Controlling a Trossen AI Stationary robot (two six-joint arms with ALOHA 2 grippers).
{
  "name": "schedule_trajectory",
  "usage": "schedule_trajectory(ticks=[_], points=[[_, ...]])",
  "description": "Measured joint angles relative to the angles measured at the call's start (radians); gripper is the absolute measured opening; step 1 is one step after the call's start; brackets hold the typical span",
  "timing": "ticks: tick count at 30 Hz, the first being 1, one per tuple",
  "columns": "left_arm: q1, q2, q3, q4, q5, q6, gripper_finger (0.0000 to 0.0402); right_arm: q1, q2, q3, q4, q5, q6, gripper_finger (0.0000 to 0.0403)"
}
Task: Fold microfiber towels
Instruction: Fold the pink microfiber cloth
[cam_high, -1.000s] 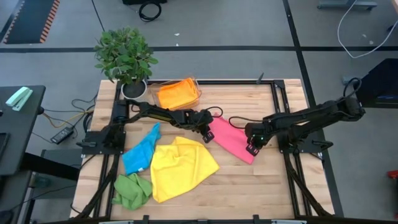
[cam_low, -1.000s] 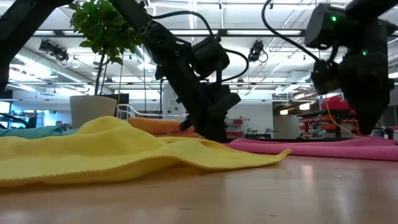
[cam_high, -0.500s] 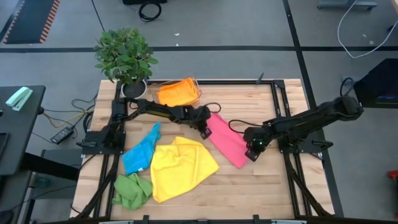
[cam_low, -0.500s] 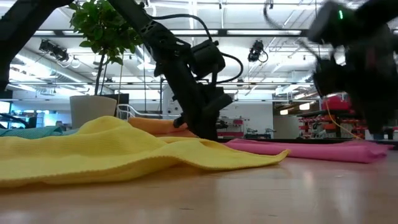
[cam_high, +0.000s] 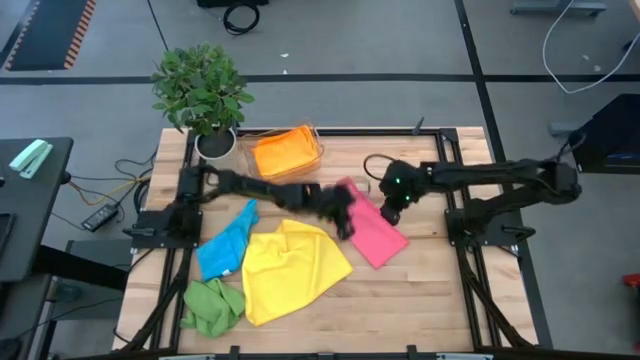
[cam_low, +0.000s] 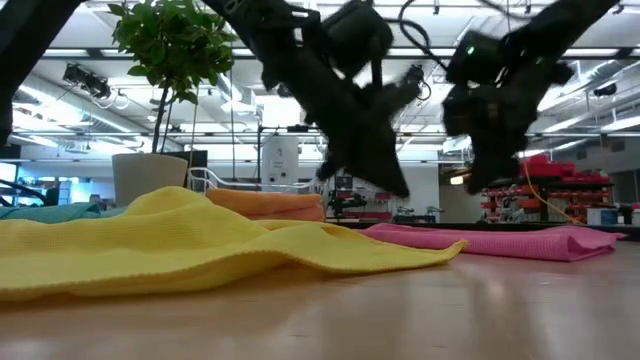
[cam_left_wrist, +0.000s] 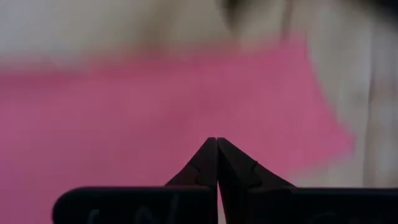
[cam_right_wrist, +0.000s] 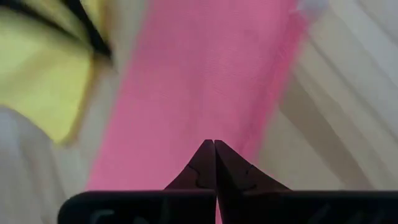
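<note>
Pink towel (cam_high: 375, 235), yellow towel (cam_high: 292, 268): matt, finely ribbed microfiber cloth. Table (cam_high: 430, 290): pale wood planks, smooth satin finish. Beside the plant (cam_high: 200, 85), clear glossy plastic tray (cam_high: 318, 145) holds orange cloth (cam_high: 282, 152).

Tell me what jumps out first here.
The pink towel lies flat mid-table, with both shut grippers raised above it: the left gripper at its left edge, the right gripper at its far edge. Left of it sprawls a rumpled yellow towel, with blue and green cloths beyond.
</note>
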Motion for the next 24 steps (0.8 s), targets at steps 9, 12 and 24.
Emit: schedule_trajectory(ticks=[9, 12, 24], points=[[-0.076, 0.109, -0.004, 0.018, -0.013, -0.146, 0.0010, -0.144, 0.325, 0.045, 0.252, -0.165, -0.204, 0.0000], [-0.070, 0.110, -0.002, 0.009, -0.014, -0.179, 0.0011, -0.161, 0.419, 0.070, 0.245, -0.167, -0.228, 0.0000], [-0.030, 0.099, 0.002, -0.093, -0.033, -0.187, 0.0008, -0.212, 0.301, 0.083, 0.175, -0.027, -0.210, 0.0000]])
